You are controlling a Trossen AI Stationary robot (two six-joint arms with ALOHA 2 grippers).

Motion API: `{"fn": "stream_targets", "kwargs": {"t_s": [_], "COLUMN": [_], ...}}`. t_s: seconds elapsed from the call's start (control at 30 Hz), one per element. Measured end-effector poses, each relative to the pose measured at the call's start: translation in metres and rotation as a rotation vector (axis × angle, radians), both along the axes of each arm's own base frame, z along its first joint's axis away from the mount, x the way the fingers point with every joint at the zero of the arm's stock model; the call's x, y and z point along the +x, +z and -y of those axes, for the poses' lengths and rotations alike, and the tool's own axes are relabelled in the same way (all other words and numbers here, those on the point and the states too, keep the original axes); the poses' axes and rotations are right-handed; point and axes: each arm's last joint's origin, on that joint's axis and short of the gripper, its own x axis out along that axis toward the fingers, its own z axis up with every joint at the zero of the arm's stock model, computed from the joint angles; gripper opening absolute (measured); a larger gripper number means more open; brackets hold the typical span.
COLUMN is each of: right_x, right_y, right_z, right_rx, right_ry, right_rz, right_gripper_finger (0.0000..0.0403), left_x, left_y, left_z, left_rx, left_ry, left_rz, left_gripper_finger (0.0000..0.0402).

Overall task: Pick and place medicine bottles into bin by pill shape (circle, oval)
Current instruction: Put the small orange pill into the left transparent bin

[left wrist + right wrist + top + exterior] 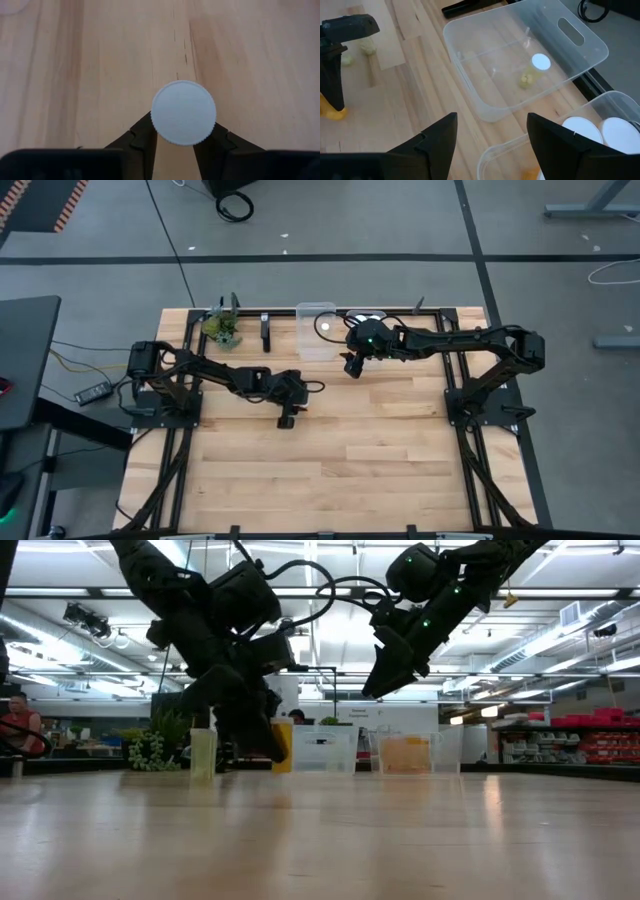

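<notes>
My left gripper (288,416) stands near the table's middle, fingers pointing down, shut on an amber medicine bottle with a round white cap (183,113). The bottle also shows in the low view (283,748) and the right wrist view (333,112). My right gripper (492,145) is open and empty, up in the air beside the clear bins (352,364). One clear bin (470,97) holds a pale yellowish bottle with a white cap (540,62). A second bin (495,155) holds white-capped bottles (582,131). My left gripper pinches the bottle between its two fingers (142,142), one on each side just below the white cap's rim (165,137). The fingers come from above, pointing down. The bottle stands upright. I cannot tell whether its bottom is on the table or just above it.
The two clear bins (315,330) stand side by side at the table's far edge, the second (366,317) to the right of the first. A green plant sprig (222,328) sits at the far left. A black bracket (266,330) stands between them. Bare wood lies toward the near edge.
</notes>
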Motion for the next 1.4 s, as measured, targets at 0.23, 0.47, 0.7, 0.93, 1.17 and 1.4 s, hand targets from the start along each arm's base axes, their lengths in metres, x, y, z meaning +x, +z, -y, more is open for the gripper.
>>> {"fn": "stream_targets", "kwargs": {"t_s": [0.23,0.47,0.7,0.93,1.17,1.4], "right_x": [0.000,0.000,-0.002,-0.006,-0.009,-0.010], "right_y": [0.000,0.000,0.000,-0.002,-0.002,-0.001], "right_z": [0.000,0.000,0.005,0.011,0.018,0.022], "right_rx": [0.000,-0.013,-0.045,-0.058,-0.073,-0.077], "right_ry": [0.001,0.013,0.018,0.012,0.005,-0.006], "right_rz": [-0.005,-0.013,-0.031,-0.064,-0.075,-0.070], "right_gripper_finger": [0.0246,0.0246,0.0246,0.0246,0.0246,0.0246], "left_x": [0.005,0.010,0.021,0.028,0.031,0.026], "left_y": [0.008,0.017,0.037,0.057,0.074,0.082], "left_z": [-0.015,-0.033,-0.046,-0.070,-0.094,-0.121], "left_rx": [0.000,0.001,0.008,0.019,0.033,0.067], "left_ry": [0.045,0.101,0.130,0.192,0.252,0.304], "left_rz": [0.001,0.022,0.056,0.107,0.162,0.182], "left_gripper_finger": [0.0111,0.0115,0.0116,0.0116,0.0116,0.0117]}}
